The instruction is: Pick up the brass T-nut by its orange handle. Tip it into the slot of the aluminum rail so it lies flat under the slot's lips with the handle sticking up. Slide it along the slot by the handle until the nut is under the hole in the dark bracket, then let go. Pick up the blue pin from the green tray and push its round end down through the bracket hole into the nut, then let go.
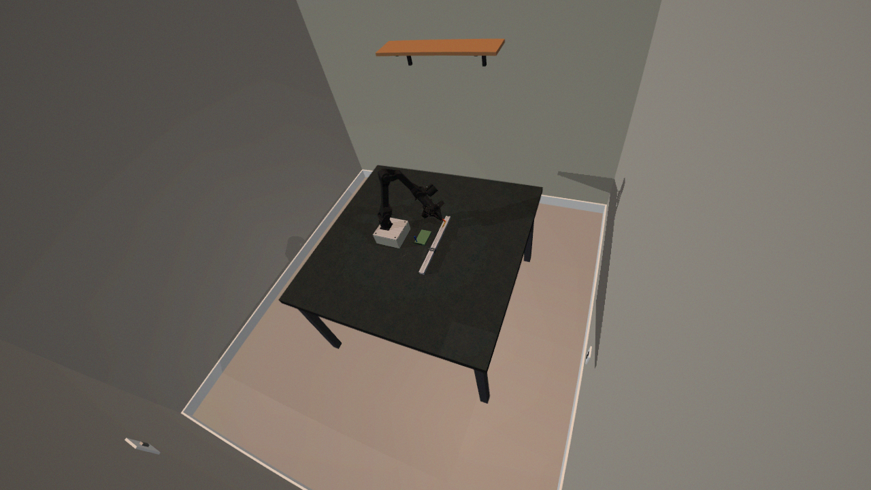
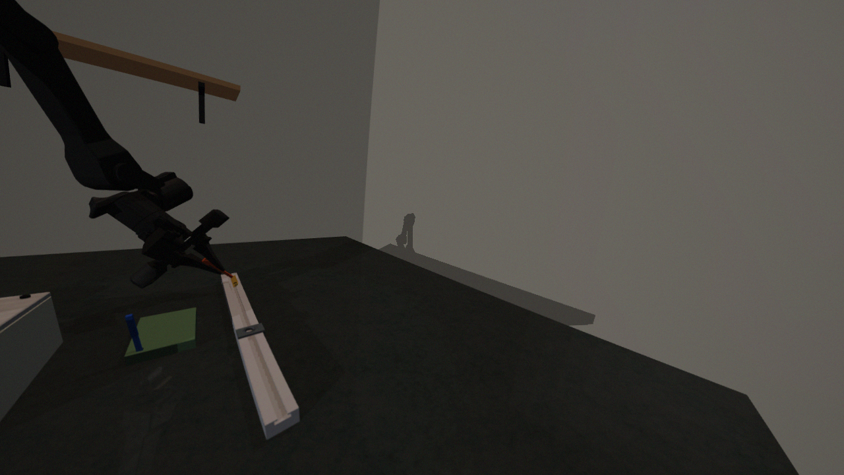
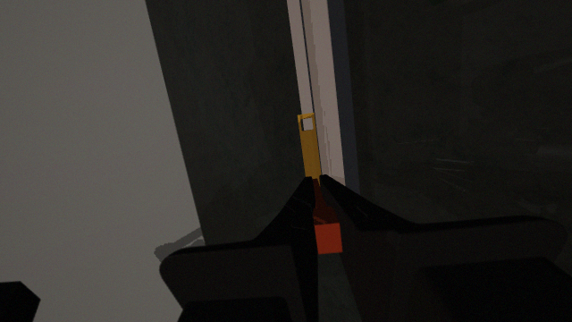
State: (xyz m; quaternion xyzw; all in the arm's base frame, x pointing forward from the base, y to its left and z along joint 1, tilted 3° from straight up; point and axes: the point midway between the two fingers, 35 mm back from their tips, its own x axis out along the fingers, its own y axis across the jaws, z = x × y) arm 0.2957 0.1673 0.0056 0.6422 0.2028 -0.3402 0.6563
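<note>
- Brass T-nut (image 2: pixel 234 281) (image 3: pixel 310 149) just past the fingertips, at the rail's far end in the exterior view; contact with the rail unclear.
- Gripper (image 1: pixel 442 219) (image 2: pixel 224 272) (image 3: pixel 315 182) pinched on the orange handle (image 1: pixel 444 221) (image 2: pixel 213 265) (image 3: pixel 328 238).
- Nut's long axis runs roughly along the aluminum rail (image 1: pixel 425 262) (image 2: pixel 264 369) (image 3: pixel 321 58); handle slants.
- Wrist view: nut overlaps one lip, beside the slot. Likely next: centre, then tip in.
</note>
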